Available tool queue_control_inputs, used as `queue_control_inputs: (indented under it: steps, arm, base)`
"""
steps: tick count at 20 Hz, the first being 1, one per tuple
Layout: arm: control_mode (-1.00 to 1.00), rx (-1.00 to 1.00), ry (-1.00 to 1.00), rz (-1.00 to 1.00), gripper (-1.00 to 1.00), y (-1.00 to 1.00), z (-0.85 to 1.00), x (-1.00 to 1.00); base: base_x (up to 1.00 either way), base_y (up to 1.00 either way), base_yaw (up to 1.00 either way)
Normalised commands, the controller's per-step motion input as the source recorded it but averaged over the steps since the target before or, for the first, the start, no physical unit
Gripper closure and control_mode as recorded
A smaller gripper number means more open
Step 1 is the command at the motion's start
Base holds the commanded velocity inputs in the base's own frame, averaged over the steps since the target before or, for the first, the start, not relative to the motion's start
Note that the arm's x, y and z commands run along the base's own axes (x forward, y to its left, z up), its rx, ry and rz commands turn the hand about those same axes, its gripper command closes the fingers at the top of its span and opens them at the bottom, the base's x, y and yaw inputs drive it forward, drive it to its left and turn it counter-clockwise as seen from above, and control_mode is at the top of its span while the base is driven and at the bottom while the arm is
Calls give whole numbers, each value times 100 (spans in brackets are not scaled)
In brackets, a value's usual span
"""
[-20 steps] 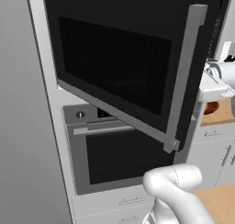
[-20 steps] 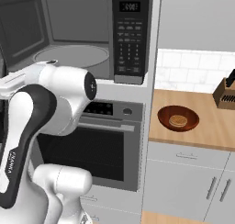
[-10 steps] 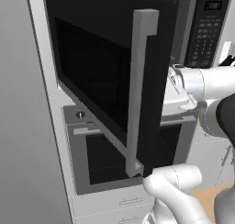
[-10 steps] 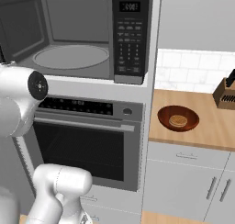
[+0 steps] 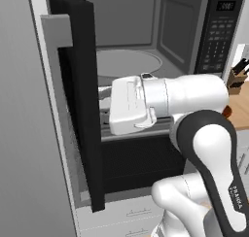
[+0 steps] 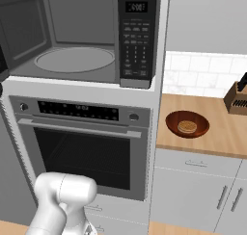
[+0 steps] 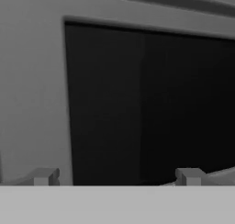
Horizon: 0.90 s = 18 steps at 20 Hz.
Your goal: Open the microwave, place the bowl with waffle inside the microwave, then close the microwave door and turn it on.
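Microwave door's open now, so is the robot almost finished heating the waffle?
Not yet. The microwave door stands wide open, so step one looks done. The fingers are spread with nothing between them, facing the door. The bowl with the waffle sits on the counter, waiting. Putting it on the turntable, shutting and starting remain.

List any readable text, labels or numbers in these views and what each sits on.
"FRANKA": partly legible vertical lettering on the arm's dark link.
Microwave display: digits lit, too blurred to read.
Keypad: button labels too small to read.
Oven control strip: markings too small to read.
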Motion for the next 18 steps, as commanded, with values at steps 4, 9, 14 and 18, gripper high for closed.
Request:
queue_control_inputs:
  steps: [4, 9, 14, 18]
  arm:
    - [-100, 0, -1, 0, -100, 19, 0, 0]
    - [-100, 0, -2, 0, -100, -7, 2, 0]
    - [-100, 0, 0, -17, -100, -86, 22, 0]
    - [-100, 0, 0, -18, -100, -100, 0, 0]
  base:
    - [0, 0, 0]
    - [0, 0, 0]
    - [0, 0, 0]
    - [0, 0, 0]
